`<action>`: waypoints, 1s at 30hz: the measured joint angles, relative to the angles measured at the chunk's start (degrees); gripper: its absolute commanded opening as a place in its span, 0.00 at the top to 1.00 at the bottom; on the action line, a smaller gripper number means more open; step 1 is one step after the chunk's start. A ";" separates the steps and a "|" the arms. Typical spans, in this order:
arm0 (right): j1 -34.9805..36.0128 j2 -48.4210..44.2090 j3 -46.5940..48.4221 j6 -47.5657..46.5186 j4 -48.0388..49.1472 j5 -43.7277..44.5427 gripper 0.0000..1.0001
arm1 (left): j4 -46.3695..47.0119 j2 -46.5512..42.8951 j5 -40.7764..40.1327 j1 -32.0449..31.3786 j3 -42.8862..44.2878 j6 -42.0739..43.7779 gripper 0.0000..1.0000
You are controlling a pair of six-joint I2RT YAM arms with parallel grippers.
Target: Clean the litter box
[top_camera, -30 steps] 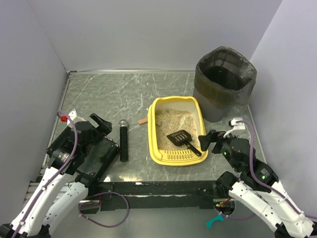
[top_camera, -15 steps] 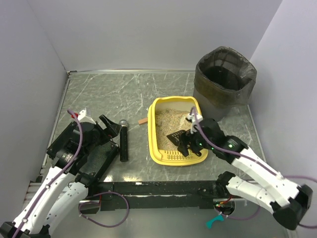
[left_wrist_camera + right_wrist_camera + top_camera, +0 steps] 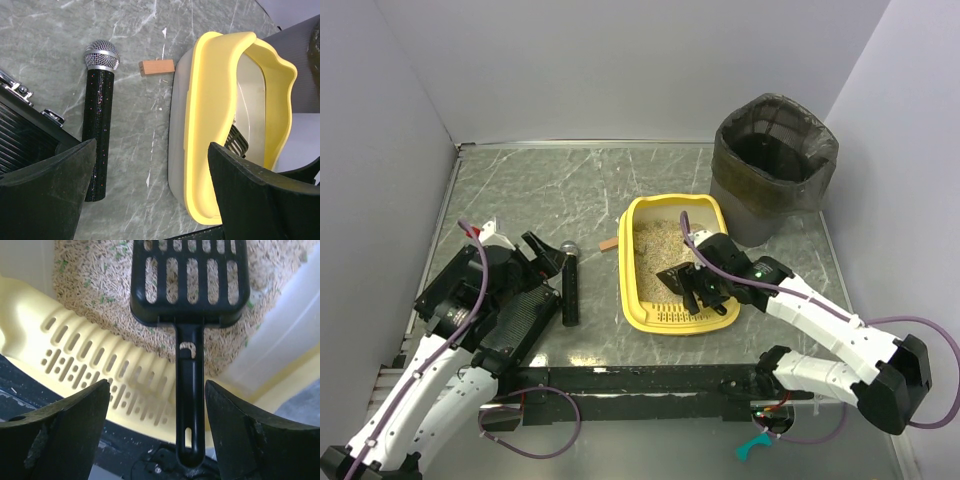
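The yellow litter box (image 3: 632,262) sits mid-table with beige litter (image 3: 665,242) inside and a slotted grille (image 3: 672,317) at its near end. A black slotted scoop (image 3: 677,276) lies in it, head on the litter, handle over the grille. My right gripper (image 3: 708,292) hovers open over the scoop's handle (image 3: 190,405), which lies between the two fingers without touching them. My left gripper (image 3: 548,258) is open and empty, left of the box (image 3: 227,120), above the table.
A black microphone (image 3: 569,284) lies left of the box, near my left gripper. A small wooden block (image 3: 608,243) lies by the box's far left corner. A dark grey bin with a bag liner (image 3: 772,170) stands at the back right.
My right arm swung left from the table's right side and now hangs over the scoop's handle in the box. My left gripper moved slightly right toward the microphone.
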 measured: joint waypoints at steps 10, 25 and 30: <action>0.28 5.33 2.14 4.83 -3.26 4.55 0.24 | 0.15 0.68 0.20 0.00 0.00 0.15 0.03; 0.28 13.03 2.08 8.52 1.38 10.49 0.44 | 0.13 -1.03 0.17 0.00 0.00 0.15 0.03; 0.28 13.31 2.08 9.66 1.40 10.34 0.69 | 0.20 -1.11 0.20 0.00 0.13 0.17 0.03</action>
